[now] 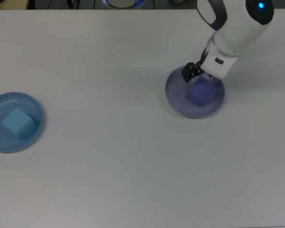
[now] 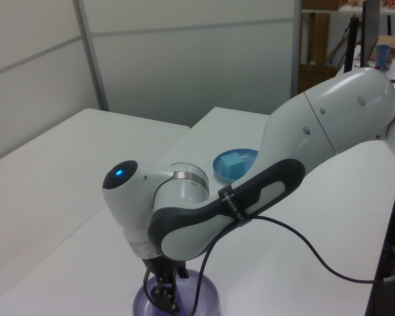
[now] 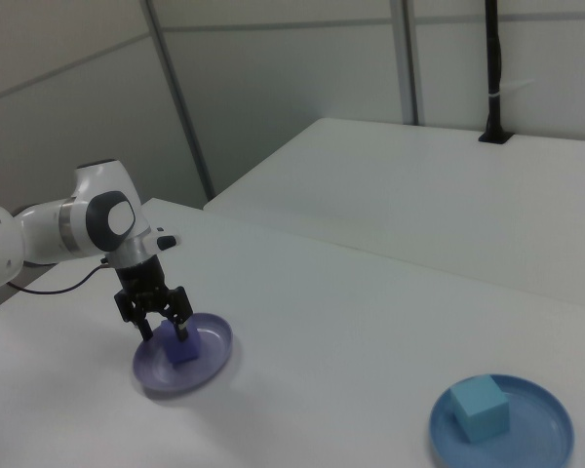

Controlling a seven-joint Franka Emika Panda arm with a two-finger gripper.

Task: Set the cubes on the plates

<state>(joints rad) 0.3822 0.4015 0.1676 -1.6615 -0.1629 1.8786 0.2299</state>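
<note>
- The gripper (image 3: 162,329) is seen directly above the purple cube (image 3: 182,351), its two fingers spread apart and lifted clear of the cube, as the right view shows.
- The purple cube (image 1: 200,92) is shown as a small, matte, indigo block resting inside the purple plate (image 1: 176,97), toward the top view's right of the plate's middle.
- In the top view the cube's edges are turned at an angle to the picture's edges; no long axis can be told, its sides being about equal.
- In the left view the cube is hidden behind the arm (image 2: 204,214); only part of the plate is seen.
- The turquoise cube (image 1: 17,123) lies in the blue plate (image 1: 0,101), well apart, at the top view's left edge.
- Both plates rest on the white table (image 1: 114,156); a black cable (image 2: 303,253) trails across it in the left view.
</note>
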